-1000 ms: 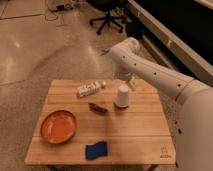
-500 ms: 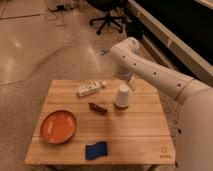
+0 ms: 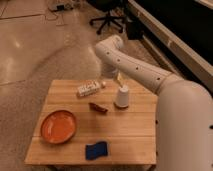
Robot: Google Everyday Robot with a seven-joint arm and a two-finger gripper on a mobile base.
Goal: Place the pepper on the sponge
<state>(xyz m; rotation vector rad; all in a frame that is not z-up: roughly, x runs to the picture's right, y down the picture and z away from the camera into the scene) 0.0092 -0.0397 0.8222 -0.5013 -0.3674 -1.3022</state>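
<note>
The pepper, slim and dark red-brown, lies on the wooden table near its middle. Close to the front edge rests the deep-blue sponge, flat and well apart from the pepper. My gripper hangs from the white arm over the table's right-back part, well behind and to the right of the pepper and high above the wood. The arm reaches in from the right side of the view.
A round orange plate sits at the table's front left. A white-labelled bottle lies near the back edge, left of the gripper. A black office chair stands on the floor behind the table.
</note>
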